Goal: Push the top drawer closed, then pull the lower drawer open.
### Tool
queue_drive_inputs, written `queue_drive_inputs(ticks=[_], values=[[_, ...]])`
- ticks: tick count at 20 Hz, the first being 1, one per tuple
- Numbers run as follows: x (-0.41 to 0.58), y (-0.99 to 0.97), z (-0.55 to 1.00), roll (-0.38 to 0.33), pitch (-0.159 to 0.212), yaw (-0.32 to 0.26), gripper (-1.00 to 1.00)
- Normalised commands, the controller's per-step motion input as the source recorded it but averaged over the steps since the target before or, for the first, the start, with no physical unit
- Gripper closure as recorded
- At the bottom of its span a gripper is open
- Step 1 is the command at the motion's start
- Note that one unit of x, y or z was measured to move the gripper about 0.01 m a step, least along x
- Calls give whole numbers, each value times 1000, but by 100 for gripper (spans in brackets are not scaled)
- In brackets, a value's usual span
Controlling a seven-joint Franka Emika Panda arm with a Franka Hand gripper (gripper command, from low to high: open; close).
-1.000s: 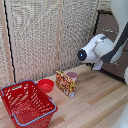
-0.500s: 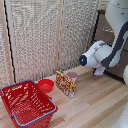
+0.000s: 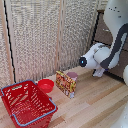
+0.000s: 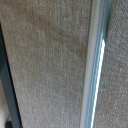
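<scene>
A tan drawer front (image 4: 50, 60) fills the wrist view, with a slim silver bar handle (image 4: 95, 65) running across it, very close to the camera. Whether it is the top drawer or the lower drawer cannot be told from this view. No fingers show there. In the exterior view the dark brown cabinet (image 3: 103, 31) stands at the right, largely hidden behind my white arm. My gripper (image 3: 98, 73) is low against the cabinet front, too blurred to tell whether it is open or shut.
A red basket (image 3: 27, 102) sits at the exterior view's lower left on the wooden floor, beside a red bowl (image 3: 45, 85). A printed box (image 3: 65, 83) and a pinkish cup (image 3: 72, 76) stand mid-floor. A slatted screen (image 3: 45, 35) forms the back.
My arm's wrist end has lowered along the cabinet front over the last second. The basket, bowl, box and cup have not moved.
</scene>
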Motion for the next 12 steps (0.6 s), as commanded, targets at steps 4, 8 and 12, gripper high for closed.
queue_drive_inputs(ticks=[4, 8, 12], values=[[3, -561, 151, 57, -28, 6, 100], [25, -750, 184, 11, -36, 35, 100], [4, -691, 155, 0, -29, 46, 100]])
